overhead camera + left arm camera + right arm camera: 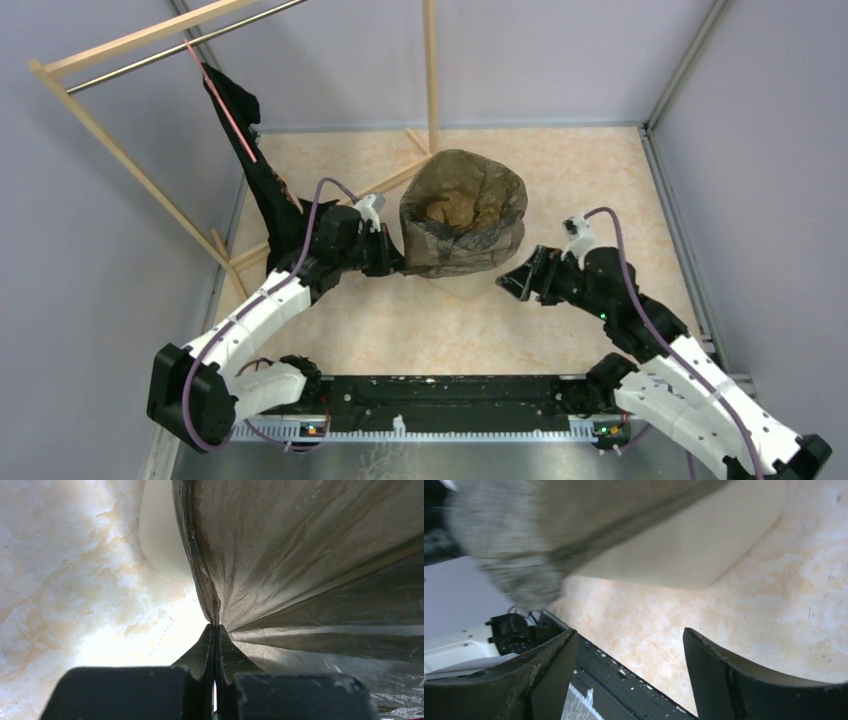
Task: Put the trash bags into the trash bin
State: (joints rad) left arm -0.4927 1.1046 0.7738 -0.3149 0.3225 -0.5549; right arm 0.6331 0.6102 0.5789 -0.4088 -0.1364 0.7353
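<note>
The left jaws clench a fold of the crinkled brown trash bag [300, 555], which covers the cream trash bin [470, 287] mid-tabletop [600, 170]; the right jaws gape empty just beside it.

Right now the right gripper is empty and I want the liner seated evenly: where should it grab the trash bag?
The trash bag drapes over the trash bin, the left gripper pinching its left hem; the right gripper stands open. So probably grip the loose right-side hem, coming from the right.
</note>
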